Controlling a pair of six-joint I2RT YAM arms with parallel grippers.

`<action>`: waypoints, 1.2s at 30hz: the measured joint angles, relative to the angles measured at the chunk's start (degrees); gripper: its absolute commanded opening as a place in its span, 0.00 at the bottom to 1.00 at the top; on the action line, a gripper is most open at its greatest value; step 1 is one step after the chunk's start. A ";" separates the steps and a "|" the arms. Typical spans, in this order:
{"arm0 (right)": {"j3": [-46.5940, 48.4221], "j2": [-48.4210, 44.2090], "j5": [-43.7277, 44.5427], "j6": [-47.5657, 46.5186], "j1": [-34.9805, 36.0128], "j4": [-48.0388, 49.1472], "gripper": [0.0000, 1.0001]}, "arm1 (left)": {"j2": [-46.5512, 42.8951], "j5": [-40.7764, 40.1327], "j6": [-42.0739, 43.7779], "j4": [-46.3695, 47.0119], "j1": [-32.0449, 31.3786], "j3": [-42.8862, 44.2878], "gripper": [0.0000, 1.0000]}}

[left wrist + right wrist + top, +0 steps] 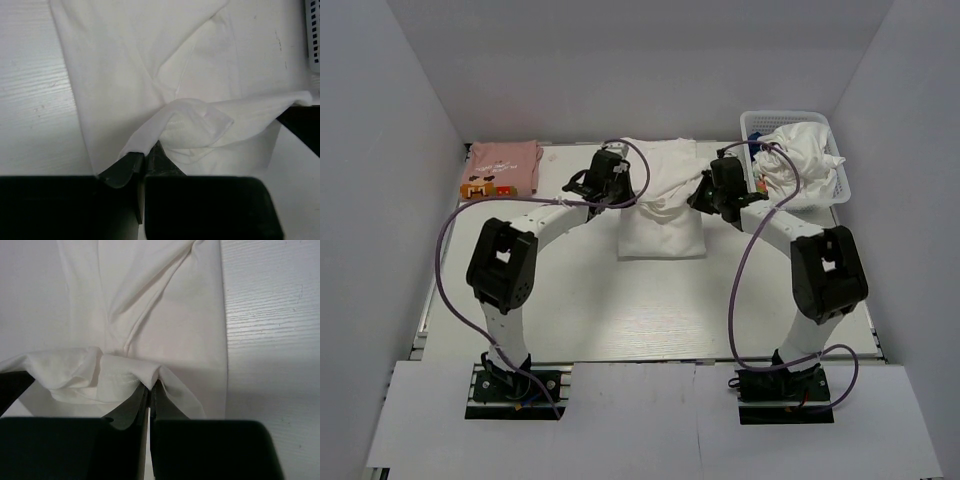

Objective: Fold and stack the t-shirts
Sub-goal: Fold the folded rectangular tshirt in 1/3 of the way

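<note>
While left hand [145, 158] and right hand [150, 388] pinch it, the white t-shirt [660, 226] lies creased.

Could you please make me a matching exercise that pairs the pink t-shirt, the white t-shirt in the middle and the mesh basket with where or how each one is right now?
Things:
1. pink t-shirt
2. white t-shirt
3. mesh basket

States:
A. holds crumpled white cloth, at the far right
B. pinched by the left gripper and the right gripper, in the middle
C. lies folded at the far left, untouched

Pairs: 1-C, 2-B, 3-A
</note>
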 measured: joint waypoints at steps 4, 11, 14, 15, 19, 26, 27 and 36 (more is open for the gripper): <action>3.98 6.05 -0.39 -0.13 -0.63 -1.77 0.01 | 5.18 -0.02 0.59 -1.14 0.07 5.62 0.41; 10.47 13.66 -2.34 -1.01 -2.03 -5.60 0.90 | 13.25 -2.25 1.18 -5.42 1.40 12.52 1.00; 11.19 13.16 -3.93 -1.97 -2.19 -6.16 0.90 | 13.81 -3.13 1.55 -7.30 2.36 14.29 1.00; 10.62 12.41 -4.57 -2.23 -2.05 -5.88 0.90 | 13.00 -3.39 1.66 -7.58 2.54 14.12 1.00; 4.61 6.27 -6.84 -2.93 -0.28 -4.98 0.90 | 2.80 -3.91 1.36 -6.05 3.32 3.58 1.00; -2.14 1.42 -9.66 -2.91 4.04 -0.96 0.90 | -18.60 -3.72 -1.49 -2.95 2.84 -13.31 1.00; -2.56 1.46 -9.86 -2.89 4.48 -0.52 0.90 | -19.10 -3.30 -1.77 -2.27 2.69 -13.88 1.00; -7.43 2.64 -8.02 0.98 3.78 4.22 0.90 | -5.95 9.90 -4.07 5.29 1.18 -14.19 1.00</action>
